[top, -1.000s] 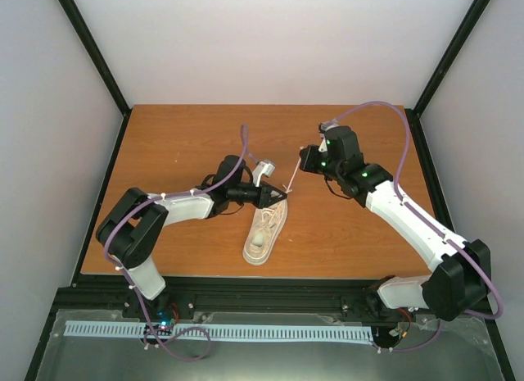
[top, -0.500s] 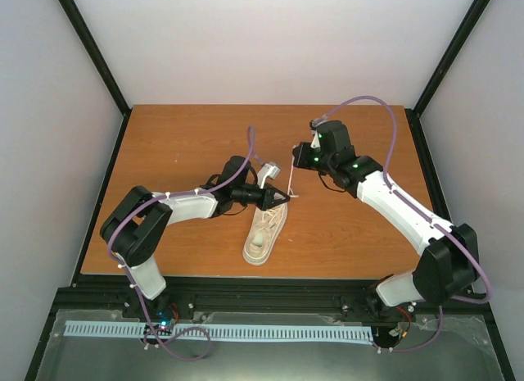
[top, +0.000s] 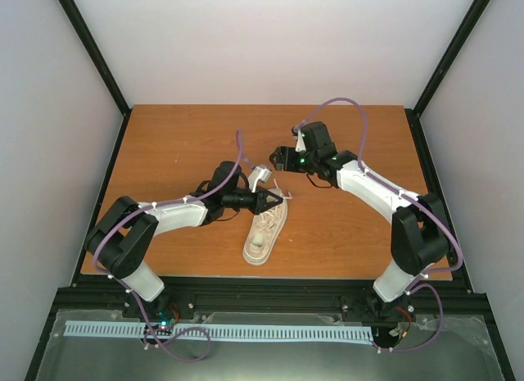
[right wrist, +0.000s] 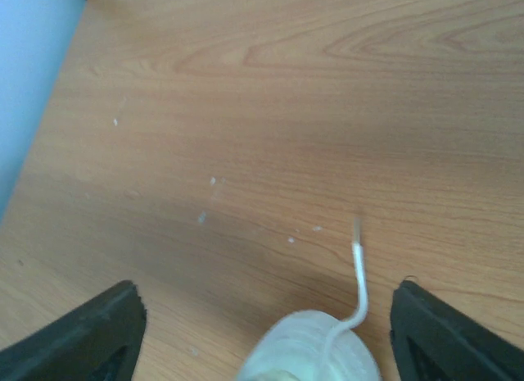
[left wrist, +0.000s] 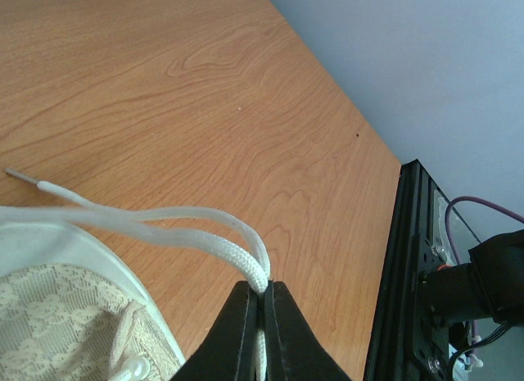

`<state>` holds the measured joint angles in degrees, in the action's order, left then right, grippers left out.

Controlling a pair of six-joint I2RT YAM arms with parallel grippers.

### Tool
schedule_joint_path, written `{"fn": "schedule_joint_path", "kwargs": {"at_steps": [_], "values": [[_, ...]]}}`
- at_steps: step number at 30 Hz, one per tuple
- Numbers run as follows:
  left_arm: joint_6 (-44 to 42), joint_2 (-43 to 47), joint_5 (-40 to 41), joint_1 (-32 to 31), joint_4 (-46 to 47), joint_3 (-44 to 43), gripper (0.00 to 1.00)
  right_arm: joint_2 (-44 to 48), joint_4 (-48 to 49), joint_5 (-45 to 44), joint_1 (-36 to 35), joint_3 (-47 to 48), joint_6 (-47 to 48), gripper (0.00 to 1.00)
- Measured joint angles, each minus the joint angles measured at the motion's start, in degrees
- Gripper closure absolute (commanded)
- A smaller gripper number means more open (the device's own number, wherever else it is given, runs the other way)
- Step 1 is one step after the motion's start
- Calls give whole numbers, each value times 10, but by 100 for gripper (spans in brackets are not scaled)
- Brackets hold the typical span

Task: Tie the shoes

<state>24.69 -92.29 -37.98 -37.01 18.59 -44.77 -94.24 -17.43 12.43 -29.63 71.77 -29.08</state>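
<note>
Near the front edge of the desk (top: 164,143), about halfway along it, lies the shoe (top: 264,233). My left gripper (top: 281,201) is pinched tight on a white lace (left wrist: 209,232) at the shoe's far end. My right gripper (top: 278,158) is spread wide, holding nothing, just past it.

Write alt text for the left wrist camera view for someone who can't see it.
The left gripper, shut, pinches a folded white lace at the bottom centre. The lace trails left past the cream sneaker in the lower-left corner, over a wooden table.
</note>
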Motion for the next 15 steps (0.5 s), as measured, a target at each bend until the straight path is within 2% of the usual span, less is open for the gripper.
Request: {"fn": "schedule_joint_path", "kwargs": {"at_steps": [2,6,11,15], "values": [[5,3,1,1,0,1,99,3,8,6,6,-19,9,6],[15,6,2,3,0,1,99,76,55,52,40,-106,40,5],[21,11,0,5,-21,1,99,184,179,193,62,-214,65,5],[26,19,-6,7,-36,1,99,198,268,286,53,-264,59,5]]}}
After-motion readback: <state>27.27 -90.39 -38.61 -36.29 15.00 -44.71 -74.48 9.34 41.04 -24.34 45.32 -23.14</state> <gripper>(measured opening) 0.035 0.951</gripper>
